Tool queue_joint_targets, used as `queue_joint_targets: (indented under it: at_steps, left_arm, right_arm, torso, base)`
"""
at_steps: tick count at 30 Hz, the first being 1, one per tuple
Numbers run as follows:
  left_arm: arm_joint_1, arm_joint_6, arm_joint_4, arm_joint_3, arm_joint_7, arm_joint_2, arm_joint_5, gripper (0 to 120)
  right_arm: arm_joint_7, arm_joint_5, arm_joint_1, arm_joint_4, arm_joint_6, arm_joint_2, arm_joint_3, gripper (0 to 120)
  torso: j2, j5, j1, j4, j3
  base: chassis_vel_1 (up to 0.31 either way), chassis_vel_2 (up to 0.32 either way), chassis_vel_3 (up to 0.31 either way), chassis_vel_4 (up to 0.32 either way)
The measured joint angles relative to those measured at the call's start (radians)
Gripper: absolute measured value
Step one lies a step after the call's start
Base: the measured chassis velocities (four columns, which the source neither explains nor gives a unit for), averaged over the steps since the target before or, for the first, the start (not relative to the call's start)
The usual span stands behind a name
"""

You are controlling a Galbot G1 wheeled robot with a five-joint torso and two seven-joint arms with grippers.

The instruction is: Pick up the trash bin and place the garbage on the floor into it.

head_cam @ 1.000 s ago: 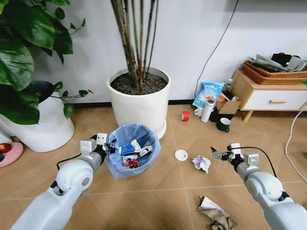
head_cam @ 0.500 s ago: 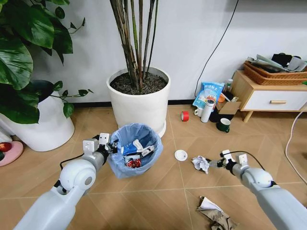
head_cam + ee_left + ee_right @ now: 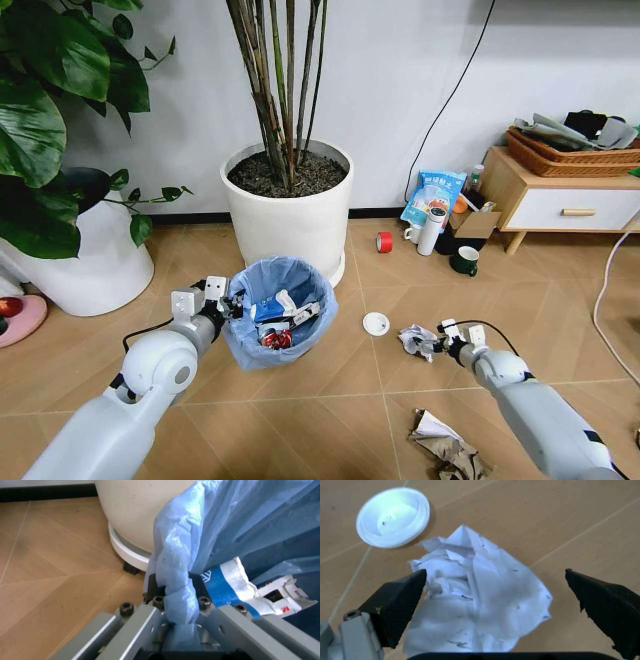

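**Tiled corner with planters and a low cabinet**

A white wall [image 3: 400, 90] backs a floor [image 3: 330, 410] of tan wood-look tiles, with a dark skirting strip where they meet. The big white planter [image 3: 288, 215] stands against the wall, thin bare stems rising from its soil. Left of the planter sits a second white pot [image 3: 95, 262] with broad green leaves. Right of the planter a black cable [image 3: 455, 95] hangs down the wall. Farther right stands a low wooden cabinet [image 3: 560, 200] with a white drawer, a wicker tray [image 3: 570, 155] on top. The light is even.
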Motion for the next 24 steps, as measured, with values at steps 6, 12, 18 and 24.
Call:
queue_joint_targets:
  at_steps: [6, 12, 18, 24]
  left_arm:
    - [-0.007, -0.001, 0.007, 0.001, 0.007, 0.006, -0.001, 0]
    - [-0.012, -0.001, 0.013, 0.004, 0.009, 0.001, -0.001, 0]
    - [-0.015, -0.002, 0.014, 0.008, 0.009, 0.001, -0.001, 0]
    - [-0.015, -0.002, 0.012, 0.008, 0.007, 0.004, -0.002, 0]
  right_arm:
    - [-0.008, -0.035, 0.024, -0.078, 0.024, 0.042, 0.007, 90]
    - [-0.002, -0.044, 0.028, -0.098, 0.031, 0.060, 0.011, 71]
    - [0.027, -0.046, 0.035, -0.112, 0.031, 0.073, 0.012, 47]
    - [0.048, -0.045, 0.029, -0.107, 0.030, 0.079, 0.018, 30]
  torso:
    - [0.000, -0.0002, 0.000, -0.0002, 0.000]
    - [0.000, -0.0006, 0.000, -0.0002, 0.000]
    - [0.000, -0.0002, 0.000, -0.0001, 0.000]
    - [0.000, -0.0001, 0.000, -0.0001, 0.000]
  base:
    - [0.000, 0.000, 0.000, 0.000]
    - [0.000, 0.000, 0.000, 0.000]
    - [0.000, 0.000, 0.000, 0.000]
    - [0.000, 0.000, 0.000, 0.000]
